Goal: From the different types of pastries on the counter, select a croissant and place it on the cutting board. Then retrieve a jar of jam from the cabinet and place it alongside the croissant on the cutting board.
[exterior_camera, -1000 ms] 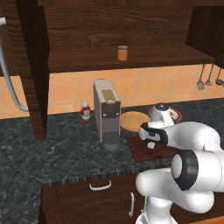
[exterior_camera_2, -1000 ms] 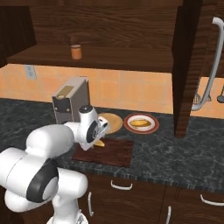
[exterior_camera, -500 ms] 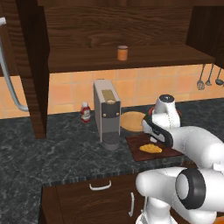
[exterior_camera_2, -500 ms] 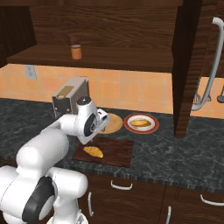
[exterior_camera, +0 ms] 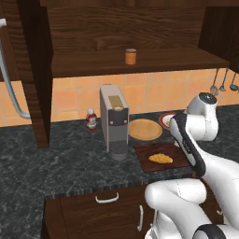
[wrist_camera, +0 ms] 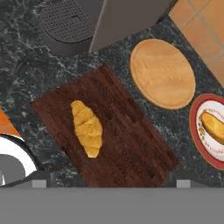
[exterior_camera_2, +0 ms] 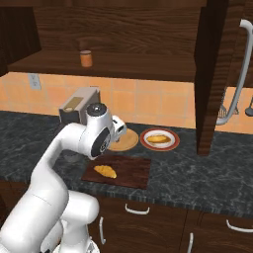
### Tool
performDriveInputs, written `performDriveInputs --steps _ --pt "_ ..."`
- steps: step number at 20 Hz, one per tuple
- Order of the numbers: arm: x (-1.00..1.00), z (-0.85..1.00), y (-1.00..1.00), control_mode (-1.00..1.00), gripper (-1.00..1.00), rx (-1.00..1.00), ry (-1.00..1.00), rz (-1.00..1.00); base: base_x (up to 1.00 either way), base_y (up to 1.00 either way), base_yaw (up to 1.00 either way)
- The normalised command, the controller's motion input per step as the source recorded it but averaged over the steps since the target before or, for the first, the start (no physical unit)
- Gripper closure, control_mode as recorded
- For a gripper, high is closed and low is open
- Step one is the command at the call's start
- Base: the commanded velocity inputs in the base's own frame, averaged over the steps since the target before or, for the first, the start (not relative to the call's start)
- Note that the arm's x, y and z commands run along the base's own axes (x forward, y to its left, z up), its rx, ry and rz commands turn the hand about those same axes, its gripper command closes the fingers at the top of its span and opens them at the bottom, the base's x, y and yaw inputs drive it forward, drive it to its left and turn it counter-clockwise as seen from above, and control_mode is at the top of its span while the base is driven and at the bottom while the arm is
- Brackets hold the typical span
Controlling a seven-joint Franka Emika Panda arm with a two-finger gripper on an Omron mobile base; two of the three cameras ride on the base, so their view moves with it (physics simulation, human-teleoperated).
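On the dark marbled tabletop (exterior_camera: 70, 163) lies the cutting board (wrist_camera: 127, 140), and the croissant (wrist_camera: 88, 127) rests flat on it, toward the end nearest the coffee machine (exterior_camera: 114, 121). Nothing grips the croissant. The robot's fingers (wrist_camera: 109, 183) hang above the board, spread wide, with nothing between them; both tips show at the lower edge of the hand view.

Just beyond the board sits a round light wooden disc (wrist_camera: 162, 73), close to the board's far edge but not on it. Next to the disc stands a red-rimmed white plate (exterior_camera_2: 159, 146) carrying an oval orange-brown pastry (exterior_camera_2: 158, 139). A small red bottle (exterior_camera: 91, 120) stands by the wall on the other side of the coffee machine.

Up on the shelf of the dark wooden cabinet (exterior_camera: 140, 32), the orange jar of jam (exterior_camera: 131, 56) stands upright with its dark lid on, well apart from the board below.
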Motion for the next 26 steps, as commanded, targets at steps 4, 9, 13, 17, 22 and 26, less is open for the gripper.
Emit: performDriveInputs --steps 4,9,13,17,22,26 --pt "-0.73 0.64 0.00 -1.00 -1.00 0.04 -0.23 0.04 0.00 0.00 0.00" --pt "-0.82 0.10 -0.13 -1.00 -1.00 0.04 -0.18 0.00 0.00 0.00 0.00" --pt "-0.52 0.49 -0.13 -1.00 -1.00 0.33 -0.10 -0.17 0.00 0.00 0.00" --pt "-0.24 0.59 -0.02 -1.00 -1.00 0.39 0.00 -0.34 0.00 0.00 0.00" --pt "-0.01 0.02 0.43 -1.00 -1.00 0.13 0.00 -0.41 0.00 0.00 0.00" --pt "-0.37 0.09 0.46 -1.00 -1.00 0.11 -0.04 -0.38 0.00 0.00 0.00"
